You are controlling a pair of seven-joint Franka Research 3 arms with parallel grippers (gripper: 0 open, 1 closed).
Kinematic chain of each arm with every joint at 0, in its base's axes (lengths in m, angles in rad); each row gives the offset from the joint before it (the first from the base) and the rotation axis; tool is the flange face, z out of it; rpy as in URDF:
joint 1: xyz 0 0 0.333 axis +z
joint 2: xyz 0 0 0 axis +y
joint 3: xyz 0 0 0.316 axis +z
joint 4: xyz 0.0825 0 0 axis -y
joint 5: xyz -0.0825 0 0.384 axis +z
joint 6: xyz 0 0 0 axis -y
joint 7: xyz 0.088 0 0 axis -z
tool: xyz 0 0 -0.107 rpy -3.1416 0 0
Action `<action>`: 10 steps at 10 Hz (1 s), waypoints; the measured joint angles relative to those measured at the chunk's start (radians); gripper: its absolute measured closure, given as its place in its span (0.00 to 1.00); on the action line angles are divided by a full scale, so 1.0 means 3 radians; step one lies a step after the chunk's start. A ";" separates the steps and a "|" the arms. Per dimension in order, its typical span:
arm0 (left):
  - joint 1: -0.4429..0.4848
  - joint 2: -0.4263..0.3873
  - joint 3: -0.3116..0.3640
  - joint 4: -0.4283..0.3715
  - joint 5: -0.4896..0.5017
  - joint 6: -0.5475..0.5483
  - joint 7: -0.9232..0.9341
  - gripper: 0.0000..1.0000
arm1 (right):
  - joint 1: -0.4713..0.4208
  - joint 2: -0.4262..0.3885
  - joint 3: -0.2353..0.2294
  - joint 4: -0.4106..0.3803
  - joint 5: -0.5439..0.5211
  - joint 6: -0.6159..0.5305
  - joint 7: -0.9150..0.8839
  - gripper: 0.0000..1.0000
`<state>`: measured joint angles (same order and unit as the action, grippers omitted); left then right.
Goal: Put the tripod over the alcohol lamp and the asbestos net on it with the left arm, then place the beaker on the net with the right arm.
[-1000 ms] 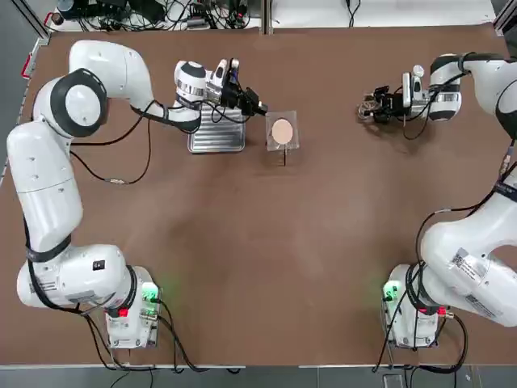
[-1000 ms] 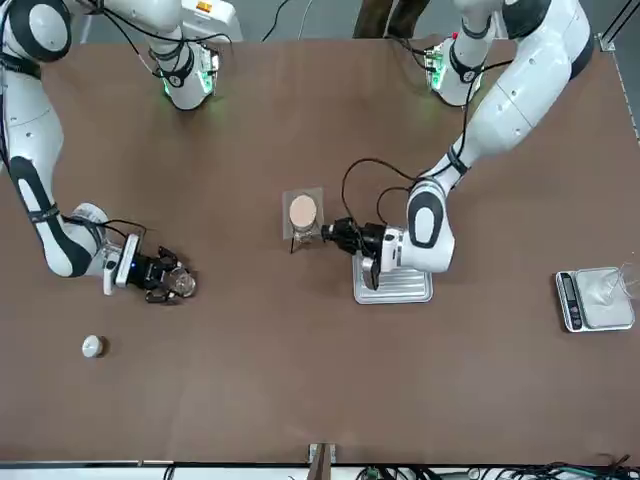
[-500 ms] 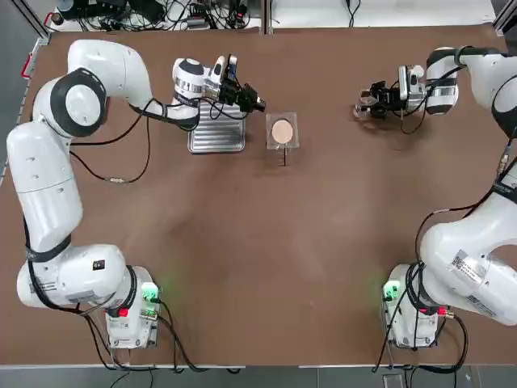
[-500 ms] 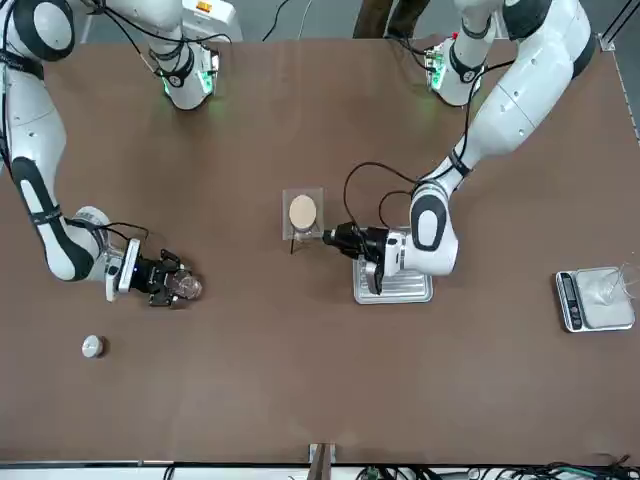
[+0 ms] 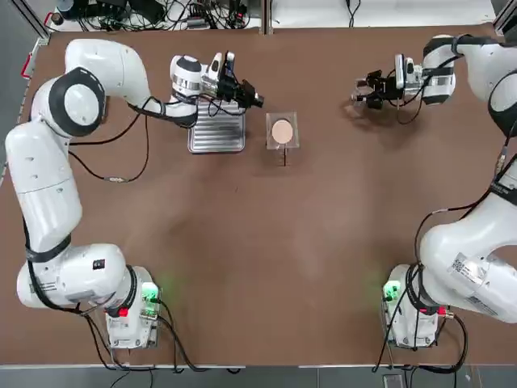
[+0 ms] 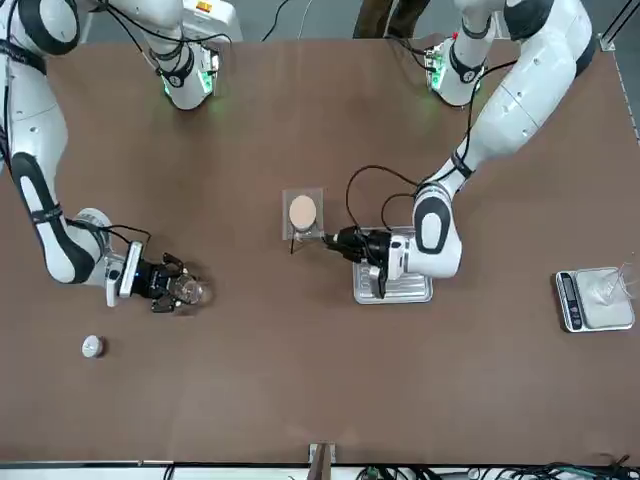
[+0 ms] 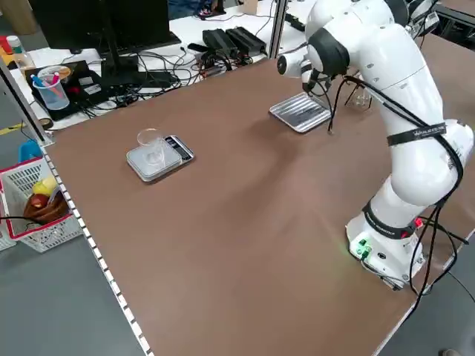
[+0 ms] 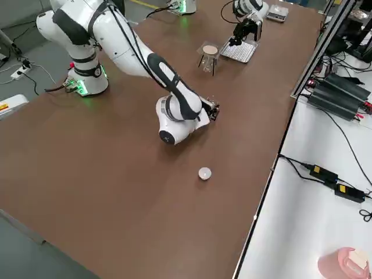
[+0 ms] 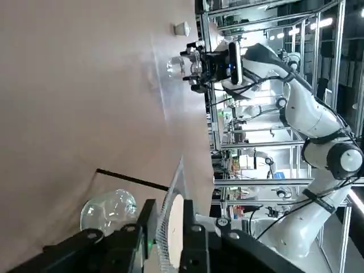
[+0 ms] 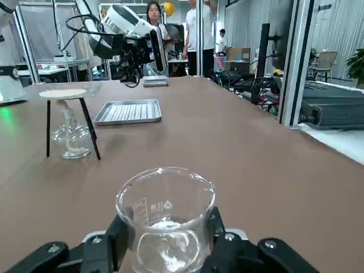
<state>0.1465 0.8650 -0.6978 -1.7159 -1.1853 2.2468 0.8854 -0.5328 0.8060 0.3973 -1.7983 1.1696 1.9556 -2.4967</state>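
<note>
The asbestos net lies flat on the tripod, which stands over the alcohol lamp at the table's far middle. My left gripper hovers above the tray's corner, just left of the net and apart from it. Its fingers are open, with the net's edge showing beyond the gap. Far to the right, my right gripper is shut on the clear beaker, which stays upright. The front view shows the beaker at the gripper's tip.
A ribbed silver tray lies beside the tripod, under the left wrist. A small white cap stands past the right gripper. A scale with a glass vessel sits far out on the left side. People stand beyond the table.
The right gripper has carried the beaker a little toward the table's far side and the middle. The left gripper has drawn back from the net, over the tray's far corner.
</note>
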 joint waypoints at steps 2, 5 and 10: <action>0.0203 -0.0087 -0.0004 0.0004 0.0169 -0.0029 -0.0053 0.74 | 0.0149 -0.0141 0.0005 0.0001 0.0149 0.0001 0.0045 0.41; 0.0504 -0.0272 -0.0007 0.0004 0.1119 -0.0065 -0.0751 0.74 | 0.0448 -0.0431 0.0014 -0.0057 0.0418 0.0115 0.0157 0.41; 0.1067 -0.0604 -0.0003 0.0011 0.2418 -0.0398 -0.1523 0.74 | 0.0953 -0.1014 0.0025 -0.0492 0.1005 0.0568 0.0294 0.41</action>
<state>0.4666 0.6838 -0.6986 -1.7125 -0.4598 2.1276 0.4286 -0.2469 0.5017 0.4048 -1.9459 1.4713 2.1260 -2.4083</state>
